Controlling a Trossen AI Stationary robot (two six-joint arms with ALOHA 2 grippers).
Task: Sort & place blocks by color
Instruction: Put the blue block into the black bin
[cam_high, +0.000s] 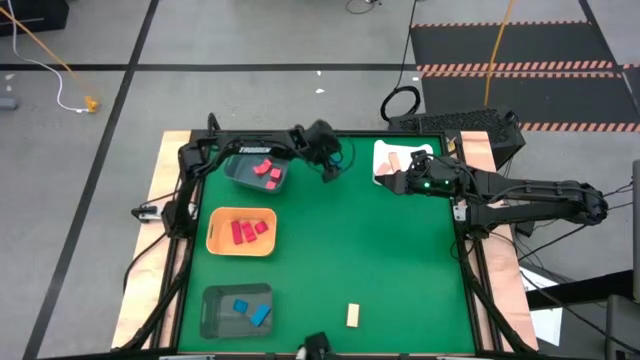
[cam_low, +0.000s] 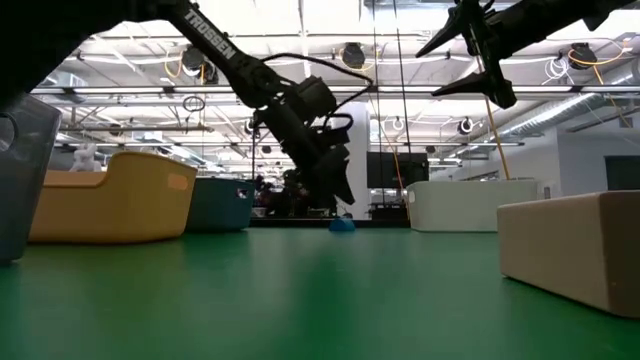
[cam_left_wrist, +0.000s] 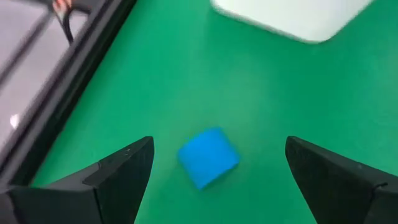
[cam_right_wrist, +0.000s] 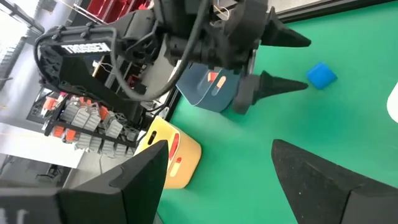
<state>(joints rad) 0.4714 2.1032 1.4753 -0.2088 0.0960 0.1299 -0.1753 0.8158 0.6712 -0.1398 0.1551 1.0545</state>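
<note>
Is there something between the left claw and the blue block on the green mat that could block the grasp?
Nothing visible does. The left claw is open above the blue block, which lies alone on bare green mat between the two fingers. The white tray sits farther off, apart from it.

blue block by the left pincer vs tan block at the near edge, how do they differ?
The blue block lies loose at the table's far end, between the open left pincer fingers; the tan block lies alone near the front edge. In the low view, tan looks longer. Both rest on green mat, outside any tray.
</note>
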